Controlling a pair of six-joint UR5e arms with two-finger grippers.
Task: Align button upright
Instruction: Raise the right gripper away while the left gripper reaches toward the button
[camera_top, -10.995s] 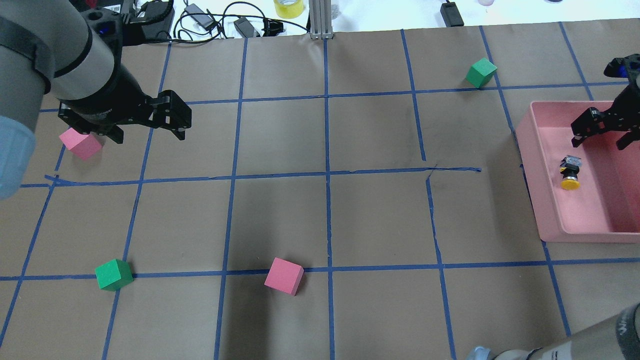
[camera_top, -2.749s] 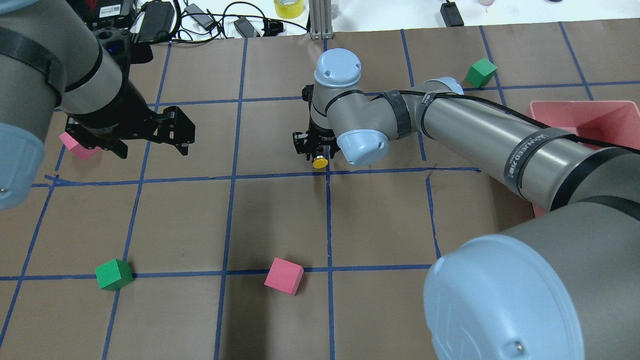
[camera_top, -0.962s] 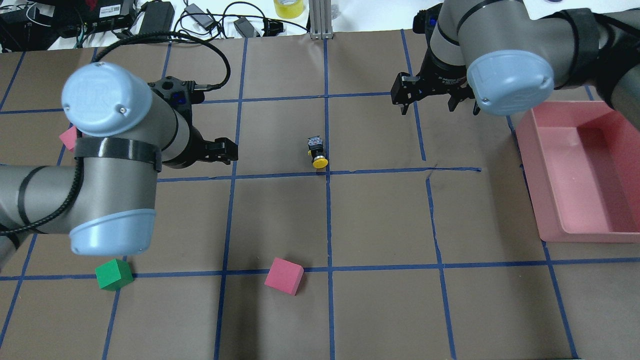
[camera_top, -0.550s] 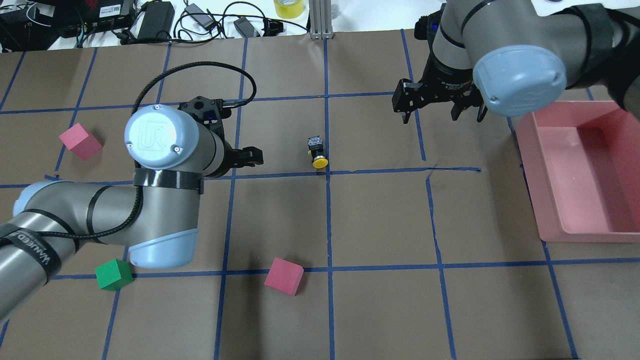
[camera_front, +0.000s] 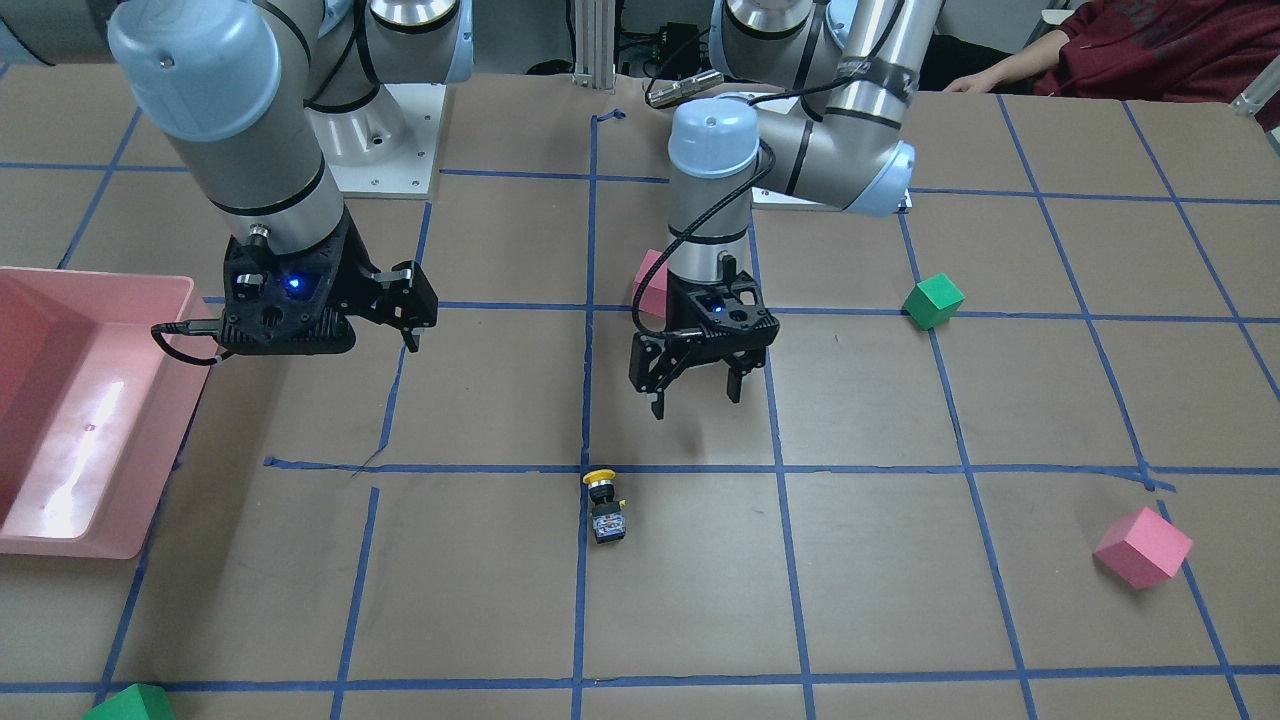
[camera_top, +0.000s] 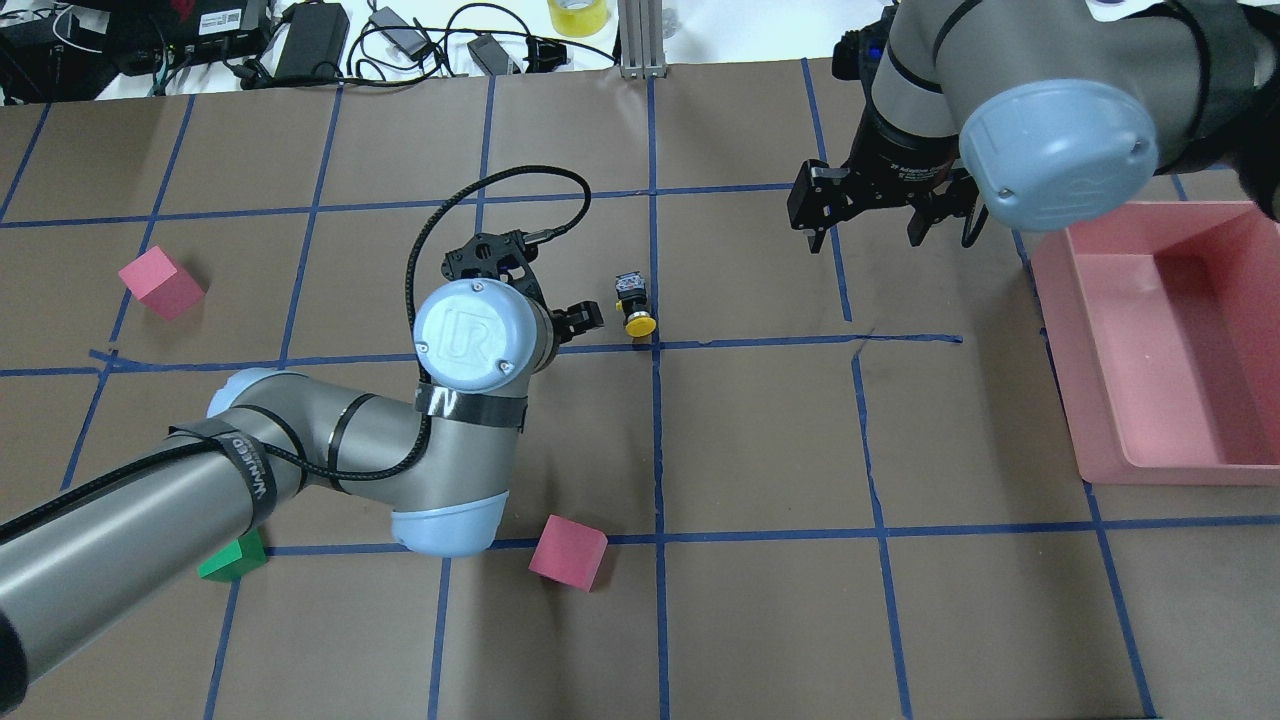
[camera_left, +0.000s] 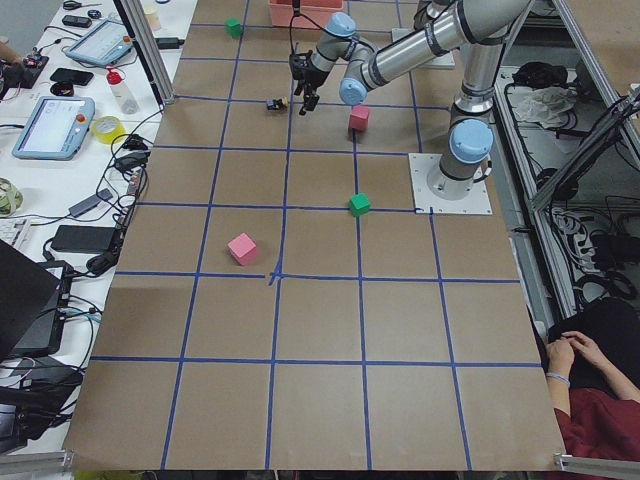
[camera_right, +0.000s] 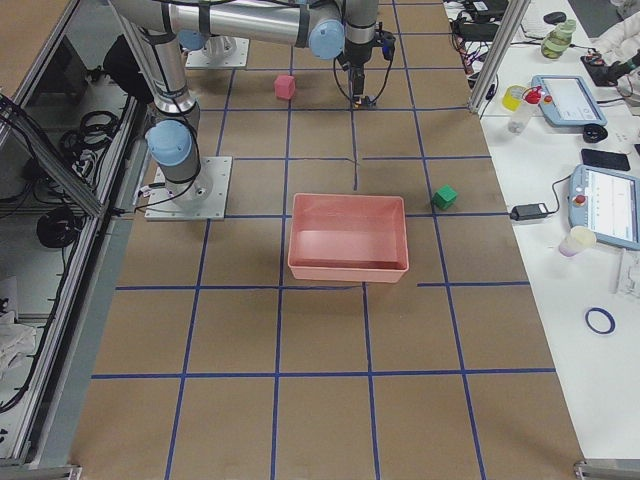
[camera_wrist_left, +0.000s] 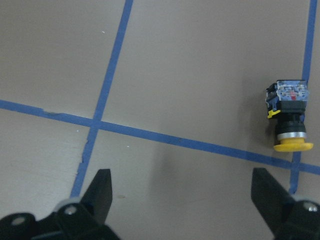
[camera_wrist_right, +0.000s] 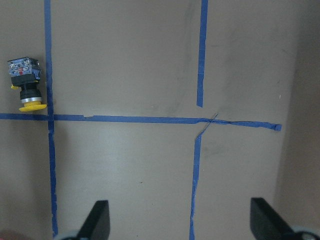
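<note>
Pretty sure we're looking at a robotics lab here. We've got a left arm (camera_top: 330, 470) and a right arm (camera_top: 1000, 60), both grey industrial ones, bolted to a counter (camera_top: 760, 440) that's wrapped in brown paper with a blue tape grid (camera_top: 657, 450). Off to the side we see a teach pendant (camera_right: 610, 205), a mess of cables (camera_top: 420, 40), an aluminium post (camera_top: 640, 40) and an operator in red (camera_front: 1160, 45).
</note>
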